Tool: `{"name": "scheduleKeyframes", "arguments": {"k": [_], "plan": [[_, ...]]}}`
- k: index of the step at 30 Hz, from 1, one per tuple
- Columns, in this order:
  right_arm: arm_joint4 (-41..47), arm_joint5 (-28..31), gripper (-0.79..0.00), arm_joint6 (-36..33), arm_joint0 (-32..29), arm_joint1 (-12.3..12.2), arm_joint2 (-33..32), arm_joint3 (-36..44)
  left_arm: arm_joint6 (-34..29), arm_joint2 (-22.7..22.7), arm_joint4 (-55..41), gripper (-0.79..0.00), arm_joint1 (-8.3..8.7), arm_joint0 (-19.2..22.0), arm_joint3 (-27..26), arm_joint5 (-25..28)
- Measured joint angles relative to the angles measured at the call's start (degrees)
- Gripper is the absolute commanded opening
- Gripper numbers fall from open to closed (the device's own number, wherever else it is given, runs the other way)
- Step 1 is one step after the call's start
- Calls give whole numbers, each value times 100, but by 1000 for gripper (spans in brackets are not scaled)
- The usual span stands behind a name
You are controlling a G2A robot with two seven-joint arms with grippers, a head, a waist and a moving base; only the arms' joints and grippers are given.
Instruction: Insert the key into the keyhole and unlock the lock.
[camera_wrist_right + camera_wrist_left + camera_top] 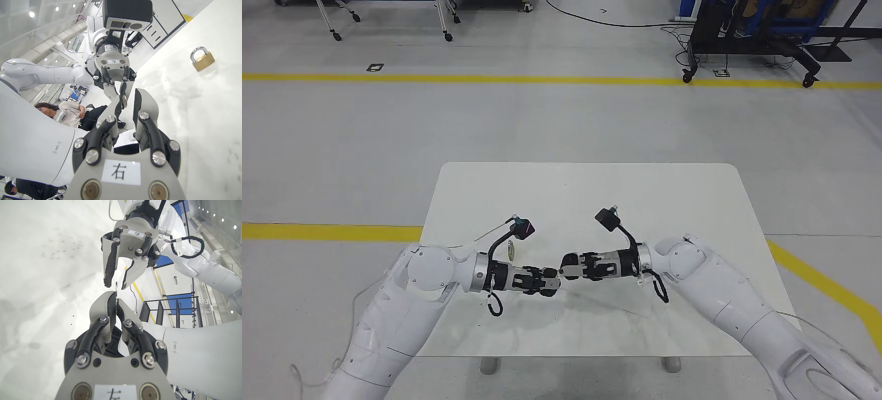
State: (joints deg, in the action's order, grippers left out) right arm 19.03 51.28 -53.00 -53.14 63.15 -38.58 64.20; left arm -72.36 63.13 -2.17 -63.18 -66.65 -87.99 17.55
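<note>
The key is small and silver, with a round flat head that has a little hole in it. The left gripper pinches it tight, and the round head sticks out past the fingertips. The rest of the key is tucked between the pads, so I cannot see its long part. The padlock has a gold-colored body and a shiny silver loop on top. It stands upright on the white table, well apart from both grippers, and nothing touches it. The right gripper is a little open, with one finger on each side of the key's head. The right wrist view shows the flat round face of the key and the padlock on the table behind it. The left wrist view shows the key from its thin edge, like a little line, standing up out of the left gripper. There the right gripper comes in from the far side, and its two tips seem to leave a small gap on each side of the key, but the view is too tight to be sure. The top view shows the left gripper and right gripper meeting tip to tip above the near middle of the table.
</note>
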Motion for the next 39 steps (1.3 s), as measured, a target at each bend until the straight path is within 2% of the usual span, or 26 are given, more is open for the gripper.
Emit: {"name": "scheduleKeyframes", "arguments": {"k": [6, 7, 9, 19, 20, 21, 22, 30, 35, 39], "plan": [[-13, -6, -600, -6, -1, -23, 36, 51, 37, -70, -19, -785, 16, 26, 19, 15], [-14, -7, -637, -7, -1, -27, 43, 57, 51, -84, -16, -785, 20, 31, 24, 14], [-20, -9, -782, -9, 1, -32, 55, 69, 73, -110, 6, -785, 24, 40, 30, -3], [-125, 35, -785, 35, 6, -58, 86, 88, 162, -210, 23, -785, 50, 91, 56, -61], [-133, 43, -785, 44, 4, -62, 86, 92, 170, -214, 9, -717, 52, 95, 64, -65], [-138, 57, -785, 57, 2, -65, 85, 96, 175, -218, -13, -413, 54, 98, 71, -67], [-136, 79, -785, 79, -6, -70, 79, 99, 176, -224, -40, 0, 57, 103, 79, -66], [-19, 249, -785, 249, -59, -117, -39, 38, 72, -105, -447, 0, 100, 120, 161, 36], [89, 422, -785, 422, -150, -190, -236, -33, 181, 219, -734, 0, 170, 35, 219, 109], [-37, 528, -785, 663, -277, -279, -515, -101, 513, 549, -833, 0, 229, -83, 248, 70]]}}
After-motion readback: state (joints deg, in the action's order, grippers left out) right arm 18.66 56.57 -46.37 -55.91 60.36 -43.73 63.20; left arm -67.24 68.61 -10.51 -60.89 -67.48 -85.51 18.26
